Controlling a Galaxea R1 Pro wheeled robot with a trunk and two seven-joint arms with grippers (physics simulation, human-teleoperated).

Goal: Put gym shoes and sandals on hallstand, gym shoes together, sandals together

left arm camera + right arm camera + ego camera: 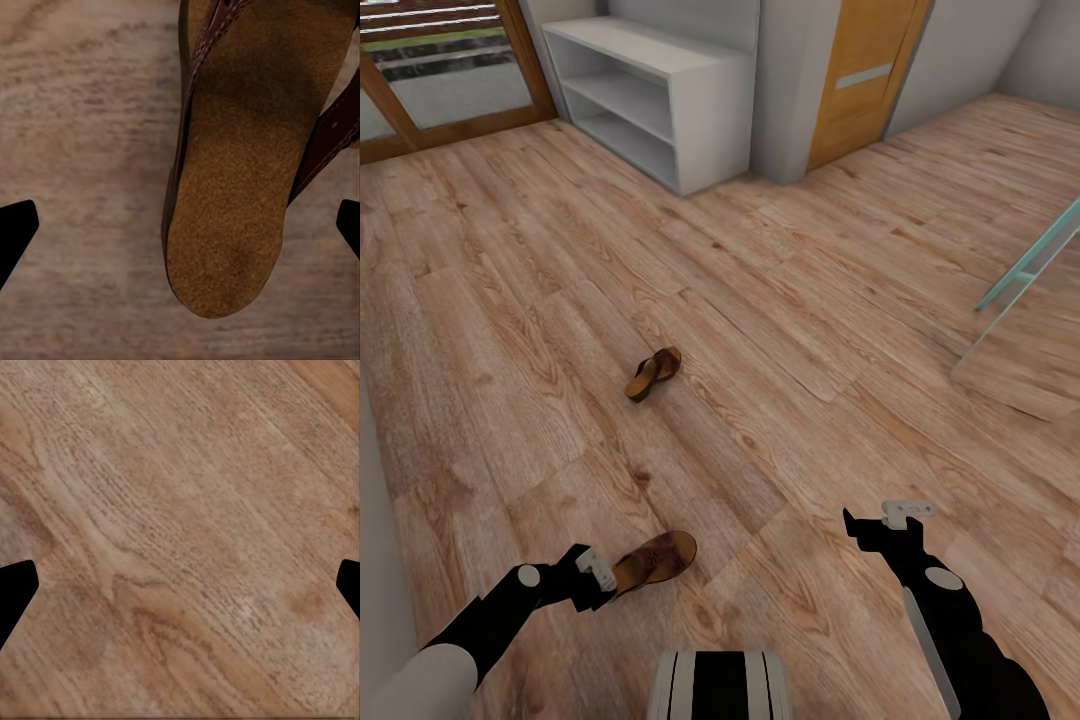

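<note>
Left gripper (pixel 180 225) is spread wide, fingers either side of the near sandal's (pixel 232 187) heel end, nothing clamped yet. Right gripper (pixel 888 520) also spread wide, w/ bare floor (pixel 180 510) under it. Near sandal (pixel 655 560) lies flat on the floor just ahead of the left arm; 2nd sandal (pixel 653 373) is further out, upright on its sole, well apart from the first. Shoe rack (pixel 660 100) stands at the far wall. Sandal prob. light, w/ a stiff sole and soft strap; best hold looks to be across the sole edges at the heel, since the strap would likely flex and slip.
</note>
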